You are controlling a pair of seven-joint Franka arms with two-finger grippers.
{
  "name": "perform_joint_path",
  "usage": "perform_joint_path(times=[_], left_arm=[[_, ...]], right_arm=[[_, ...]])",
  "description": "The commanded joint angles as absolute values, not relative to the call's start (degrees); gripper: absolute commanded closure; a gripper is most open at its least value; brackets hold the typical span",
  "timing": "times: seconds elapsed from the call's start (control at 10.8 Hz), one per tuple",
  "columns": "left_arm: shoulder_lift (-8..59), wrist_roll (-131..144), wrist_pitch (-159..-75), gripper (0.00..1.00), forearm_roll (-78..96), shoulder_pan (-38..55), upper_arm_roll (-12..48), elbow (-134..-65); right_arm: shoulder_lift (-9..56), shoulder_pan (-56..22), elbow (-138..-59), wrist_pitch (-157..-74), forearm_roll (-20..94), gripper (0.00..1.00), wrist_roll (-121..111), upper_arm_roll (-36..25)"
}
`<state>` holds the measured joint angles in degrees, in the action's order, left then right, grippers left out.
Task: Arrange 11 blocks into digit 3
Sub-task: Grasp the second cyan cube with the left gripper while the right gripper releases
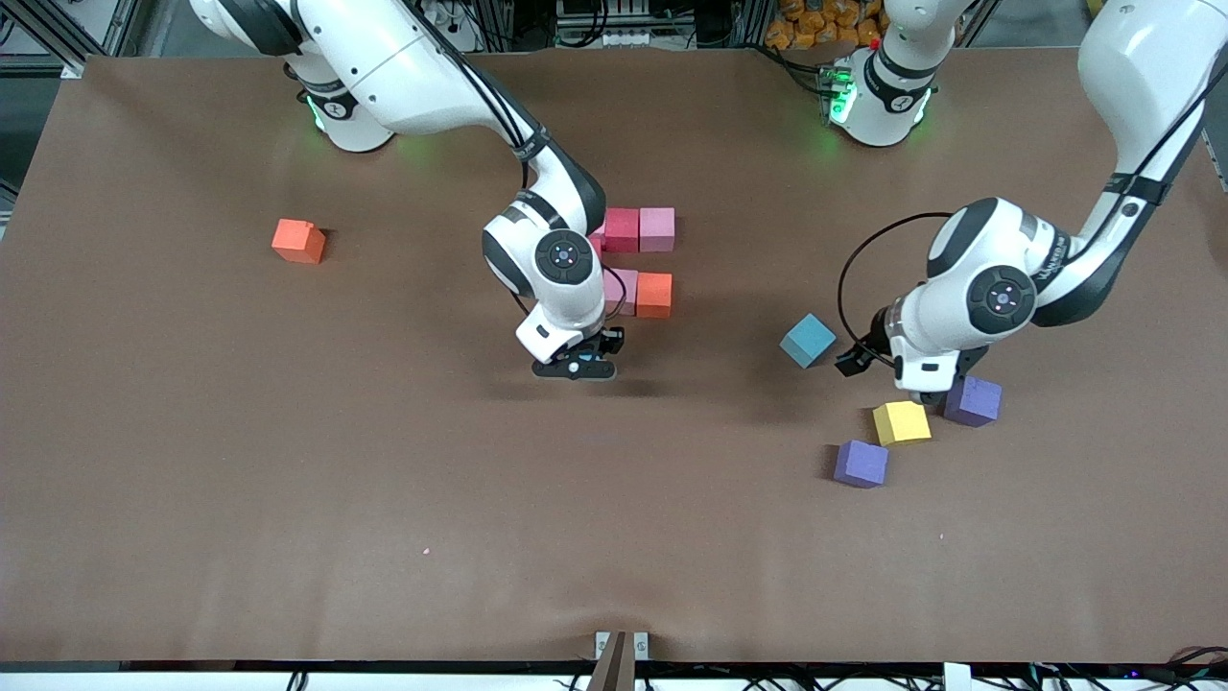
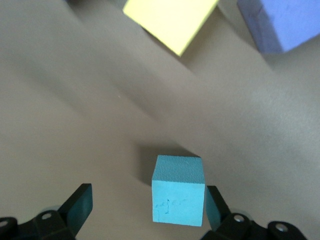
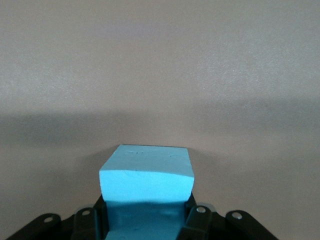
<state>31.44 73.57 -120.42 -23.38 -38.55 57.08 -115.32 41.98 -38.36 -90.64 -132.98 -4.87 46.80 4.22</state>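
Observation:
My right gripper (image 1: 576,367) is shut on a light blue block (image 3: 147,182), low over the table next to a cluster of blocks. That cluster holds a red block (image 1: 622,229), a pink one (image 1: 657,228), another pink one (image 1: 624,291) and an orange-red one (image 1: 654,294); the right arm hides part of it. My left gripper (image 2: 147,207) stands open above a second light blue block (image 1: 808,340) (image 2: 179,192), which sits close to one finger (image 2: 216,207).
A yellow block (image 1: 901,422) (image 2: 170,20) and two purple blocks (image 1: 972,400) (image 1: 861,464) lie near the left gripper. An orange block (image 1: 298,241) lies alone toward the right arm's end of the table.

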Motion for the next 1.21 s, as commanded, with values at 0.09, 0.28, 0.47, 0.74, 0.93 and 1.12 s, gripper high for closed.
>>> perform_joint_path(times=[0.09,0.28,0.47,0.74,0.93,1.12], left_arm=[[31.11,80.4,-126.55,0.0,-24.87,-36.4,57.66,-119.7],[31.29,81.39,-129.01,0.0,-26.27,-36.12,57.48,-121.54],[32.08,81.47,-131.12,0.0,-28.64,-36.3,57.04,-123.65],[33.13,81.65,-134.21,0.0,-32.51,-36.04,54.67,-125.77],[33.4,81.65,-134.3,0.0,-32.52,-36.04,54.67,-125.51],[33.4,81.82,-134.21,0.0,-32.43,-36.12,54.67,-125.33]], right_arm=[[41.4,-39.38,-92.46,-132.98,-4.04,0.56,46.76,3.69],[41.48,-39.03,-92.37,-133.15,-4.04,0.53,46.76,3.6],[41.48,-38.76,-92.37,-133.15,-4.04,0.24,46.76,3.6],[41.48,-38.58,-92.29,-133.15,-4.22,0.0,46.76,3.52],[41.14,-38.41,-92.29,-133.15,-4.31,0.0,46.76,3.52],[39.47,-38.15,-91.93,-132.54,-3.96,0.0,46.76,3.34]])
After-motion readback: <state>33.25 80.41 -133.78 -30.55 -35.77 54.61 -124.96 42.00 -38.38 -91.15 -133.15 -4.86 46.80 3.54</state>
